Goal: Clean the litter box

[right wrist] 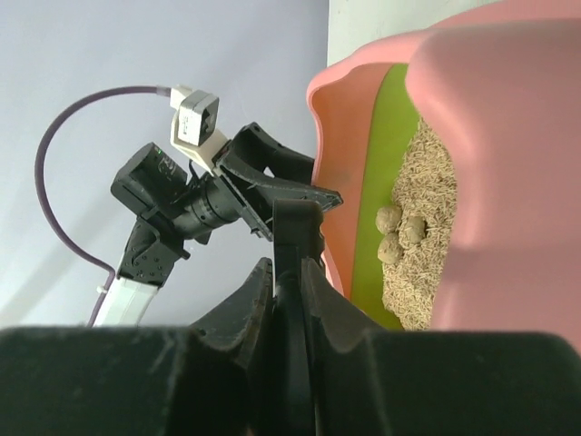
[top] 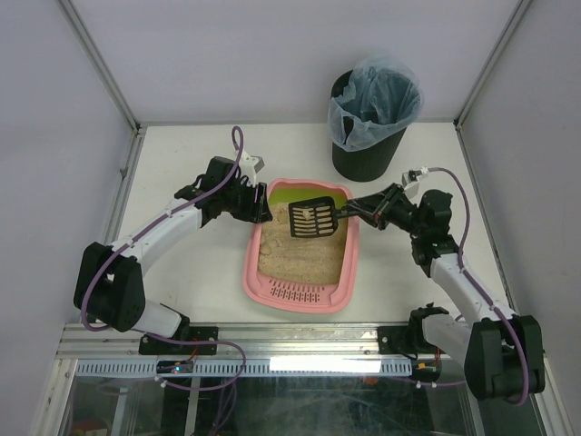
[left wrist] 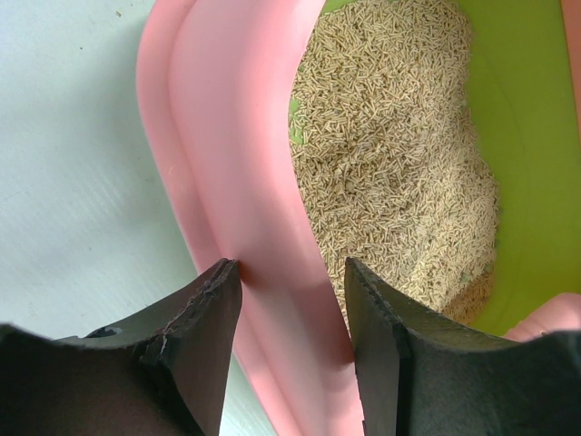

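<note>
Your top camera looks steeply down from the near side; both close wrist cameras share the pink plastic litter box [top: 259, 295].
</note>
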You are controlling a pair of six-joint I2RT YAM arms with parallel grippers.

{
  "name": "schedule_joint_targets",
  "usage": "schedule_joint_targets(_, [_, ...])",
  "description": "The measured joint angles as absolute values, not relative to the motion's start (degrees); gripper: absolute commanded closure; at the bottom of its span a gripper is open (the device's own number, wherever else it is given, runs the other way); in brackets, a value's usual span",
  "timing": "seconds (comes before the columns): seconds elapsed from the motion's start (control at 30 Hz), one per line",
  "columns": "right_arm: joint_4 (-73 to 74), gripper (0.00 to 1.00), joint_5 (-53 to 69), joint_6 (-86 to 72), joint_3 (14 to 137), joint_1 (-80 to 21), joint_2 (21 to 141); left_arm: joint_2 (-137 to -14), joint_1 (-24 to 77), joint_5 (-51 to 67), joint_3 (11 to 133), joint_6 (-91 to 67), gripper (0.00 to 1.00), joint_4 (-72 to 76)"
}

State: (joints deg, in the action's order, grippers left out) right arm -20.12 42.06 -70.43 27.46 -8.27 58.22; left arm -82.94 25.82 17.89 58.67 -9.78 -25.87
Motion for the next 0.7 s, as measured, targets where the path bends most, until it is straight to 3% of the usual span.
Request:
schedule_joint_targets(0.23, [-15.77, 1.0, 40.93, -70.54, 31.24, -6.33, 59.37, -82.94, 25.82, 17.56, 58.67, -9.76, 0.5, -25.87])
schedule_joint_targets(0.7, [-16.38, 1.0, 28.56, -78.08, 57.17, -0.03, 69.49, -82.91, 25.85, 16.8, 58.7, -9.78, 0.5, -25.87])
